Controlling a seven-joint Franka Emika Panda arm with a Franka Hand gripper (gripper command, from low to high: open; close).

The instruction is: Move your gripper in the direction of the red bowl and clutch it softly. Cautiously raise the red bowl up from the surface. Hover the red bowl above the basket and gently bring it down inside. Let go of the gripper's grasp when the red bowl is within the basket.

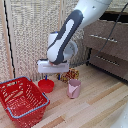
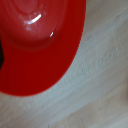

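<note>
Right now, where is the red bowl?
In the exterior view the red bowl sits on the wooden floor just under the tool, between the basket on the view's left and the pink cup on its right.

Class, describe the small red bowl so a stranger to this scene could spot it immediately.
Start at the large red slatted plastic basket on the wooden floor. Towards the exterior view's right of it, directly under the white boxy gripper, lies the small round shallow red plastic bowl. Unlike the taller pink cup beside it, it is low and red.
</note>
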